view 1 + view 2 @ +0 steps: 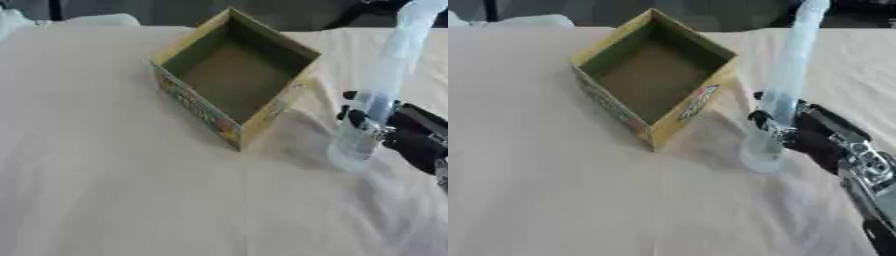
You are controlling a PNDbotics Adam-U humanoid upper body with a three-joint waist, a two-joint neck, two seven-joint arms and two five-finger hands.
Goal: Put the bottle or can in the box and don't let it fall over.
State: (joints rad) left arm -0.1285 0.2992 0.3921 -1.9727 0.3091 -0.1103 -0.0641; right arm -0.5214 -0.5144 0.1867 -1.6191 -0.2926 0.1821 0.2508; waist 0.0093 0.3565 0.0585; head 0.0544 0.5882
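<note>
Cloth-covered table [131, 175]; bottle [785, 85] upright within right robot hand [811, 135], beside box [234, 75]

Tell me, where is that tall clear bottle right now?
The bottle stands on the table at the right of both views, just right of the empty open box, with the right hand curled round it.
</note>
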